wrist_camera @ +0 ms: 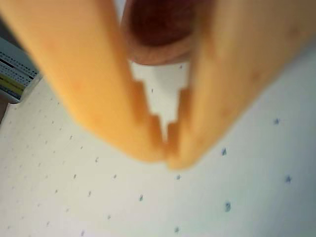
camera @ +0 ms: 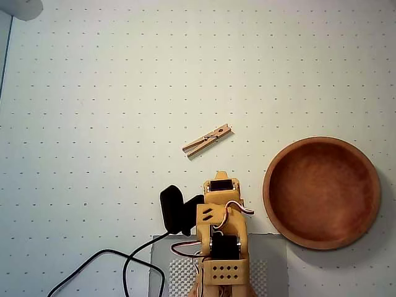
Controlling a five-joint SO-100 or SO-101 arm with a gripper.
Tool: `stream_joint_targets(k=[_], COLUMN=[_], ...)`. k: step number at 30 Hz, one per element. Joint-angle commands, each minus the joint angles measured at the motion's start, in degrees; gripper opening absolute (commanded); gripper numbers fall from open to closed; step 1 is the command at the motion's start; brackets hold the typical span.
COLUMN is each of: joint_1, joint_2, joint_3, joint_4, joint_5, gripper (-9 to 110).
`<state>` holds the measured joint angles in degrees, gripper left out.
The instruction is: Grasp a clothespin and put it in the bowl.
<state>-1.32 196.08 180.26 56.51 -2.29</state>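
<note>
Pincer (wrist_camera: 167, 148): tips pressed together in the wrist view, nothing between them.
Clothespin (camera: 207, 140): lies flat on the dotted table (camera: 111, 99), at 12 o'clock from the folded arm (camera: 221, 229), apart from it.
Bowl (camera: 322, 193): empty, at 4 o'clock from the clothespin, well apart.
Cable (camera: 117, 263): black, at the arm's 8 o'clock.

The overhead view looks straight down from high up, arm (camera: 219, 238) entering at six o'clock; the wrist view rides close behind the gripper (wrist_camera: 165, 143), angled down at the dotted table (wrist_camera: 98, 197). Both share the table and the bowl (camera: 322, 192), at twelve o'clock in the wrist view.
</note>
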Motion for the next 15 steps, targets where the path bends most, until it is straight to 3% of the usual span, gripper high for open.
stream_joint_targets(k=[1, 15], joint_1=[-0.9, -8.7], joint_2=[0.9, 0.9], joint_3=[-1.1, -1.1], joint_4=[-1.0, -1.1], joint_5=[0.6, 0.6], gripper=[-3, -3])
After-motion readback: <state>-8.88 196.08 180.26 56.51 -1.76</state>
